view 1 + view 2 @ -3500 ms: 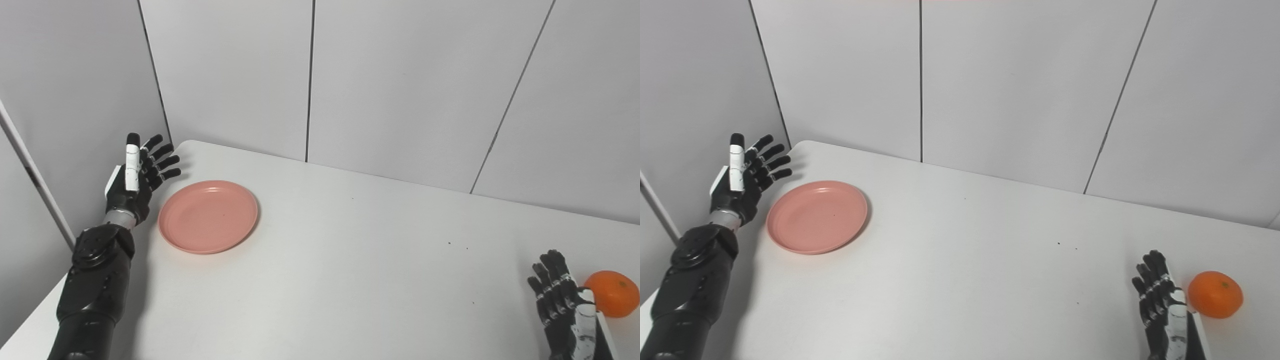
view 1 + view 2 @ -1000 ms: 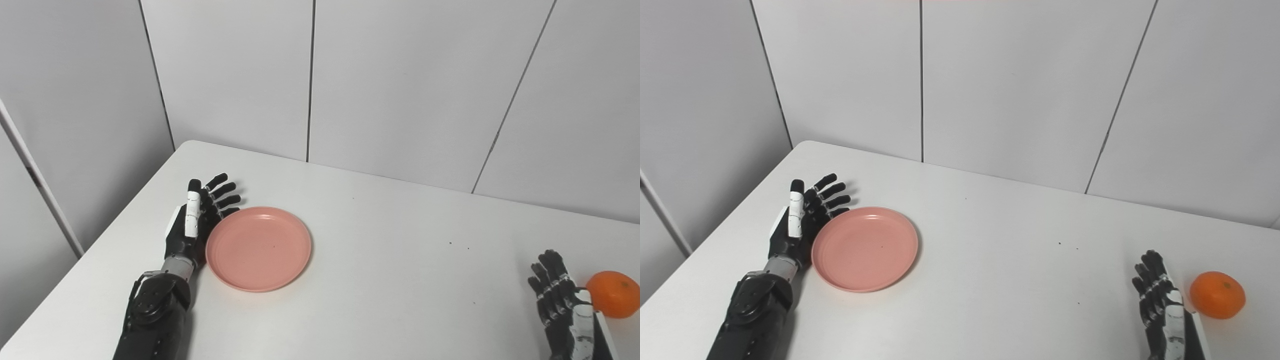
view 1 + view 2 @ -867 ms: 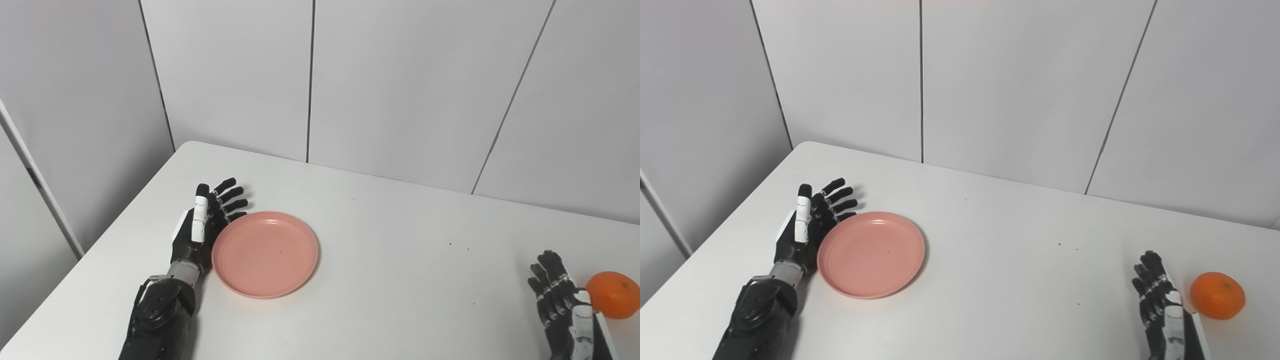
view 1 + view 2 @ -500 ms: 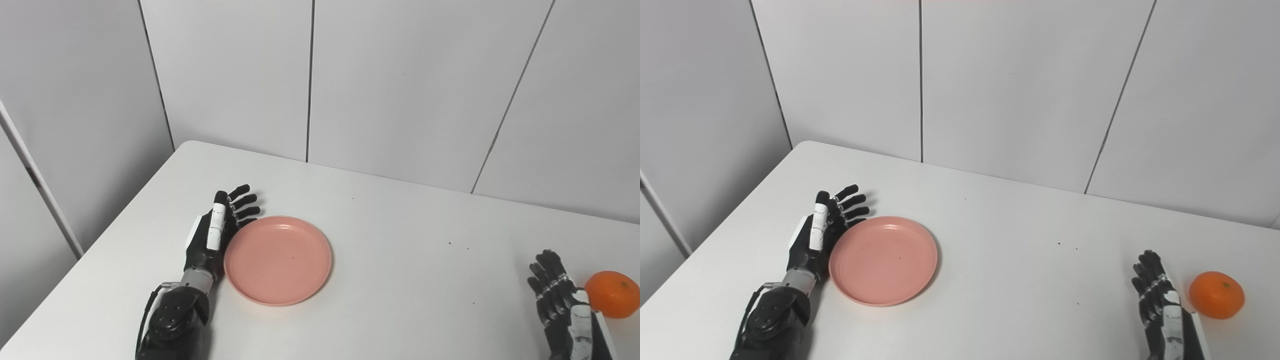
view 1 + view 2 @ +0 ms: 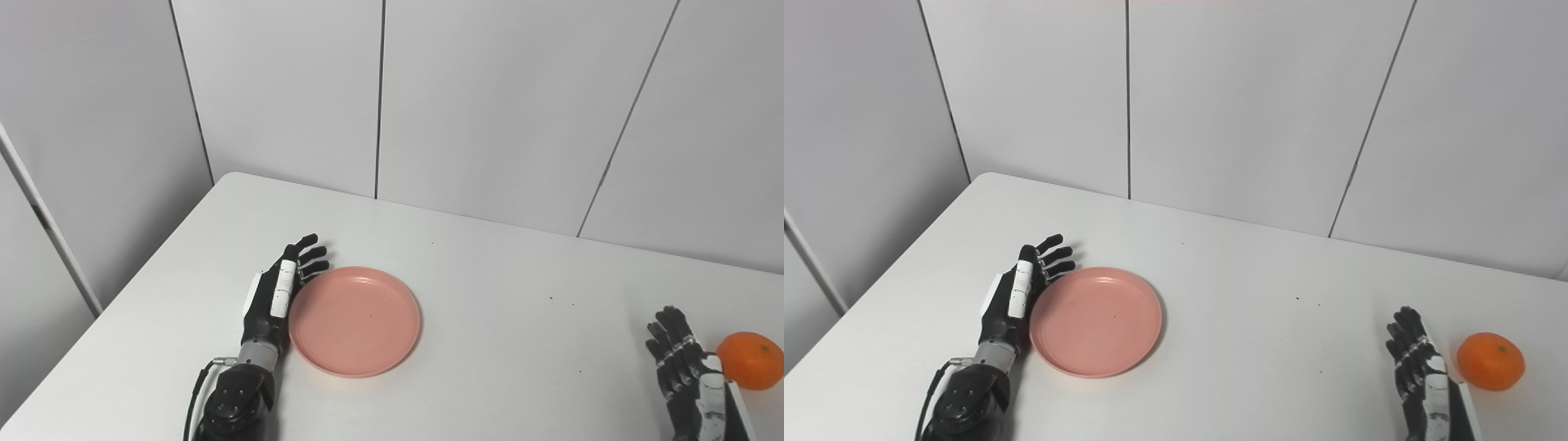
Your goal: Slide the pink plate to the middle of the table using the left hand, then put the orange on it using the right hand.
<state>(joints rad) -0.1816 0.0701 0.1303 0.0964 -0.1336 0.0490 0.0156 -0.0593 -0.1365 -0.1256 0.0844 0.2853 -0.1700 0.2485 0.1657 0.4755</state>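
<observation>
The pink plate (image 5: 355, 320) lies flat on the white table (image 5: 490, 294), left of the table's middle. My left hand (image 5: 278, 294) is open, standing on edge with its palm against the plate's left rim and its fingers pointing away from me. The orange (image 5: 750, 360) rests on the table at the far right. My right hand (image 5: 689, 373) is open at the bottom right, just left of the orange, holding nothing. In the right eye view the plate (image 5: 1096, 320), the left hand (image 5: 1020, 291), the orange (image 5: 1490, 361) and the right hand (image 5: 1421, 373) stand the same way.
Grey wall panels (image 5: 490, 104) stand behind the table's far edge and along its left side. The table's rounded far-left corner (image 5: 228, 177) is near the left wall. A few small dark specks (image 5: 551, 299) mark the tabletop.
My left hand has pushed the pink plate rightward and a little nearer, from the far-left corner area. The right hand and the orange have stayed put.
</observation>
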